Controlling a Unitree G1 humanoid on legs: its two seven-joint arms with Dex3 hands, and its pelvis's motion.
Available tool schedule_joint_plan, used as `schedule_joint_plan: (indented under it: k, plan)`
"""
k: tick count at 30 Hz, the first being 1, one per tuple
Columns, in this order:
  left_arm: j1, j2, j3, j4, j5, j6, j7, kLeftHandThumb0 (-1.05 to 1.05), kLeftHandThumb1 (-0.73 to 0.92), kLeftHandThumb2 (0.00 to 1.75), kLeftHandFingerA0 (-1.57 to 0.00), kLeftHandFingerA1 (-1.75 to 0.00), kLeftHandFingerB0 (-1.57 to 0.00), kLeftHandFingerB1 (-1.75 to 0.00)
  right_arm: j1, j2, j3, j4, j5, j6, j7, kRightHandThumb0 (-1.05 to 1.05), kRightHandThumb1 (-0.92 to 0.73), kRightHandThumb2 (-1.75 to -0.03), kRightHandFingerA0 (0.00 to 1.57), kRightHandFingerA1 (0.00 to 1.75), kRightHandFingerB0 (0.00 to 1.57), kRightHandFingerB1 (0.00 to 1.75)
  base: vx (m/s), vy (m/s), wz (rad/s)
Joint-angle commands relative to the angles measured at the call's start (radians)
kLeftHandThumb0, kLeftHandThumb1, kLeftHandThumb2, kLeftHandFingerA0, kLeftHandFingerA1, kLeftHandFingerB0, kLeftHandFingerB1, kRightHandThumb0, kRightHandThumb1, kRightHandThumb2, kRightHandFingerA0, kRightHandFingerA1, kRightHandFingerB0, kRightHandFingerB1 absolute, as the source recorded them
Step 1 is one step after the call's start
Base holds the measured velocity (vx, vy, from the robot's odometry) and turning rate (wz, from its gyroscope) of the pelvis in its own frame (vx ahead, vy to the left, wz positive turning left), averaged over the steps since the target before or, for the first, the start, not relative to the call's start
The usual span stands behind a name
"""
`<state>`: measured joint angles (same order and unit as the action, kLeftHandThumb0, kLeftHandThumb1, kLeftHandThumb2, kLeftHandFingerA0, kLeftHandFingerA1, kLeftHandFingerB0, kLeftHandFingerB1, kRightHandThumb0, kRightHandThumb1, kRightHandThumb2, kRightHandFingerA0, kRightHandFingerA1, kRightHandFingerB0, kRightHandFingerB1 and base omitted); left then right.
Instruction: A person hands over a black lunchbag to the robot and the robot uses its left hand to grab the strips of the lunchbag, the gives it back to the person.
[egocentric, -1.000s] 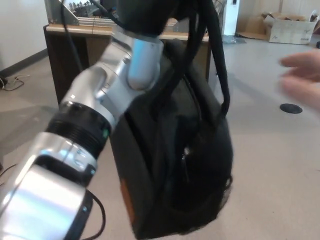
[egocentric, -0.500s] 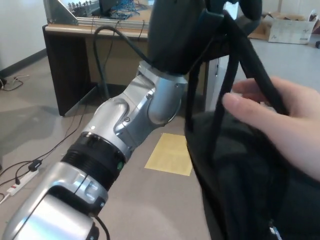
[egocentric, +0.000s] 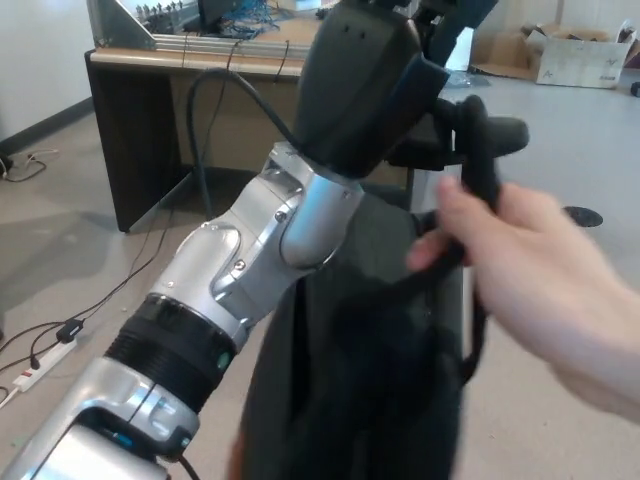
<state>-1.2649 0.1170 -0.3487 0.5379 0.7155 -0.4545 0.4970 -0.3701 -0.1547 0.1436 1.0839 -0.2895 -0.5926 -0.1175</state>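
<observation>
Black lunchbag (egocentric: 370, 390) hangs | strips (egocentric: 478, 165) in person's hand (egocentric: 530, 270) | left hand (egocentric: 365, 80) grip unclear | no legible writing

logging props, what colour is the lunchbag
Black, in the head view: the lunchbag hangs below the left hand.

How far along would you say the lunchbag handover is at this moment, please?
Done: the robot's left hand has the black lunchbag hanging below it, by its straps it seems. In hand: a person's hand has closed on those straps, starting the return. Left: the straps coming off the robot hand; its fingers are too hidden to judge.
</observation>
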Motion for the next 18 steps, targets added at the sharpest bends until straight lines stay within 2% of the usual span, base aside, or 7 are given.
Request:
schedule_joint_plan:
  k: [1, 3, 4, 7, 8, 16, 18]
  plan:
    - [0.061, 0.052, 0.010, -0.100, -0.009, 0.162, -0.225, -0.94, 0.69, 0.60, 0.00, 0.00, 0.00, 0.00, -0.011, -0.019, 0.000, 0.002, -0.006, 0.014, -0.011, -0.49, -0.54, -0.92, 0.66, 0.64, 0.58, 0.60, 0.00, 0.000, 0.00]
    - [0.076, 0.058, 0.013, -0.120, -0.008, 0.169, -0.234, -0.96, 0.53, 0.89, 0.00, 0.00, 0.00, 0.00, -0.010, -0.018, -0.001, 0.001, -0.002, 0.012, -0.005, -0.47, -0.53, -0.92, 0.67, 0.66, 0.59, 0.61, 0.00, 0.000, 0.00]
    - [0.084, 0.062, 0.016, -0.131, -0.008, 0.173, -0.240, -0.98, 0.71, 0.61, 0.00, 0.00, 0.00, 0.00, -0.010, -0.017, -0.003, 0.000, 0.001, 0.013, -0.001, -0.48, -0.53, -0.91, 0.67, 0.65, 0.59, 0.60, 0.00, 0.000, 0.00]
    - [0.110, 0.087, 0.026, -0.167, -0.022, 0.169, -0.270, -0.95, 0.53, 0.88, 0.00, 0.00, 0.00, 0.00, -0.012, -0.017, -0.006, 0.003, 0.006, 0.013, 0.006, -0.46, -0.51, -0.91, 0.68, 0.66, 0.60, 0.61, 0.00, 0.000, 0.00]
    - [0.115, 0.091, 0.030, -0.176, -0.028, 0.168, -0.278, -0.95, 0.67, 0.60, 0.00, 0.00, 0.00, 0.00, -0.014, -0.018, -0.006, 0.005, 0.006, 0.012, 0.005, -0.47, -0.62, -0.58, 0.73, 0.50, 0.71, 0.48, 0.00, 0.000, 0.00]
    - [0.213, 0.197, 0.118, -0.276, -0.121, 0.123, -0.363, -0.94, 0.65, 0.59, 0.00, 0.00, 0.00, 0.00, -0.016, -0.014, -0.014, 0.011, 0.015, 0.012, 0.007, -0.45, -0.61, -0.58, 0.75, 0.50, 0.72, 0.49, 0.00, 0.000, 0.00]
    - [0.258, 0.238, 0.153, -0.322, -0.139, 0.116, -0.379, -0.91, 0.49, 0.85, 0.00, 0.00, 0.00, 0.00, -0.014, -0.012, -0.016, 0.008, 0.018, 0.021, 0.007, -0.45, -0.61, -0.58, 0.74, 0.49, 0.72, 0.48, 0.00, 0.000, 0.00]
